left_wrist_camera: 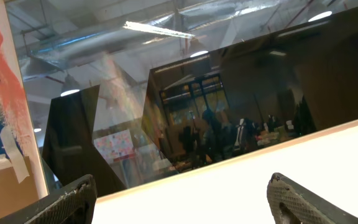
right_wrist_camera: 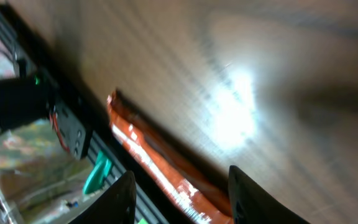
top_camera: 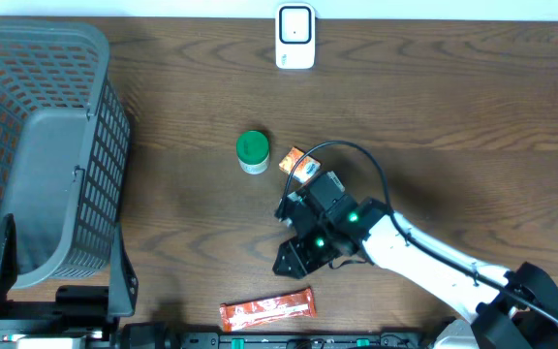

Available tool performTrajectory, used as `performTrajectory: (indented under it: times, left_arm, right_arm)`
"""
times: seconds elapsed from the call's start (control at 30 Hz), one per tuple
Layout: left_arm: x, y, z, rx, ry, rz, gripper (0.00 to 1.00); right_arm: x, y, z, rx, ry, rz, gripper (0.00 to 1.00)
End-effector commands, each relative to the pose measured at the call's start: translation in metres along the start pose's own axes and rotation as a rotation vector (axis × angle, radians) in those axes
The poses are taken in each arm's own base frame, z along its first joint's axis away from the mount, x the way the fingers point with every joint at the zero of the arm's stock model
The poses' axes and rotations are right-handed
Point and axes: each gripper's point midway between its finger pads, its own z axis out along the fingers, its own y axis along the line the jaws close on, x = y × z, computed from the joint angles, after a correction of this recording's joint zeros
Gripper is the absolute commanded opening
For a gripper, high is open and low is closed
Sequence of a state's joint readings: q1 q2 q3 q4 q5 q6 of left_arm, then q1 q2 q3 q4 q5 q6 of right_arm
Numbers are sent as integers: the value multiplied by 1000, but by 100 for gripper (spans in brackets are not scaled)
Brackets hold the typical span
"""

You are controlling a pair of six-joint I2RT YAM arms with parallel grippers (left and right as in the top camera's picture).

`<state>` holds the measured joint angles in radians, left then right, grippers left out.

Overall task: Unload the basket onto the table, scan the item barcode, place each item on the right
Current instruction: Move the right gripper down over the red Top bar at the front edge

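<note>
Snack packet (top_camera: 267, 311) lies flat at the near table edge, not yet lifted. Right gripper (top_camera: 294, 260) hovers just beyond it, fingers spread, empty. Left gripper (left_wrist_camera: 182, 202) is also spread, holding nothing. Scanner (top_camera: 295, 37) stands at the far edge, well apart. By my reckoning, pickup and scan are both still to do.

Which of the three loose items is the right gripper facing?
The flat red-orange wrapper by the front edge; it lies ahead of the right gripper. The green-lidded jar and small orange box sit behind it.
</note>
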<state>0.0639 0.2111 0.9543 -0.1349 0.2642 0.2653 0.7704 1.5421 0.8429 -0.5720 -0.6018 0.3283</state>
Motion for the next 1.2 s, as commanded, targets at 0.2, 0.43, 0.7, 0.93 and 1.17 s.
performTrajectory:
  times: [0.2, 0.43, 0.7, 0.93, 1.17]
  left_arm:
    - [-2, -2, -2, 6, -8, -1, 87]
    - [-2, -2, -2, 6, -8, -1, 87]
    - [-2, -2, -2, 6, -8, -1, 87]
    - [-2, -2, -2, 6, -8, -1, 87]
    - [-2, -2, -2, 7, -8, -1, 87]
  right_arm:
    - [31, 25, 22, 24, 100, -132, 1]
    - [49, 32, 31, 44, 157, -135, 1]
    - [56, 37, 50, 87, 168, -150, 1]
    - [71, 34, 81, 27, 274, -116, 1]
    - [88, 15, 106, 74, 355, -69, 1]
